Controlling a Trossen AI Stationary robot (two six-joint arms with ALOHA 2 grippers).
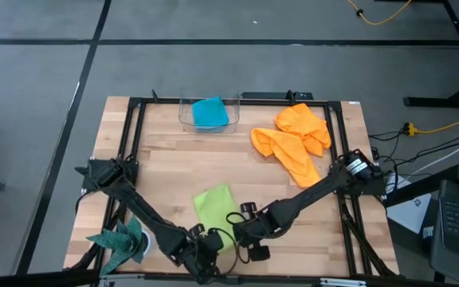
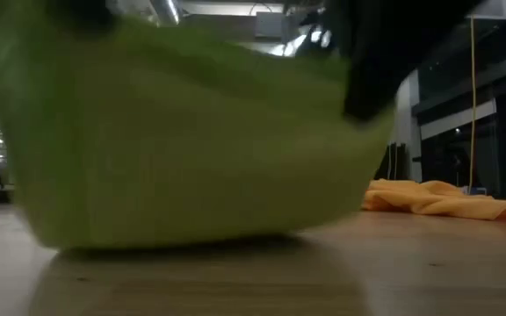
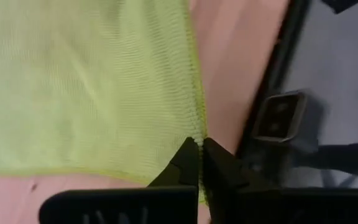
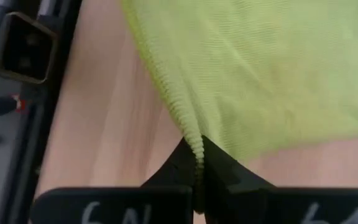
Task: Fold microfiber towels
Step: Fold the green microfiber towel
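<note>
A lime-green microfiber towel (image 1: 213, 206) lies near the table's front edge, with both grippers at its near end. My left gripper (image 3: 201, 149) is shut on its near left corner, and my right gripper (image 4: 197, 152) is shut on its near right corner. In the low view the towel (image 2: 174, 140) hangs raised, and its lower part rests on the table. A turquoise-blue towel (image 1: 209, 113) sits in a clear bin at the far edge. Orange towels (image 1: 297, 139) lie crumpled at the far right. My left gripper pinches the green towel's hemmed corner (image 3: 197, 138) between its two fingertips, slanting down from the left side. The cloth spreads away from the fingers toward the table. My right gripper pinches the other near corner (image 4: 194, 140) at the hem, slanting down from the right side. The cloth bunches into ridges at the fingers.
A dark teal spiky-edged cloth (image 1: 122, 239) lies at the near left corner. A black metal frame (image 1: 134, 104) runs around the wooden table top (image 1: 166, 167). The clear bin (image 1: 186, 115) stands at the far edge, with bare wood in the middle.
</note>
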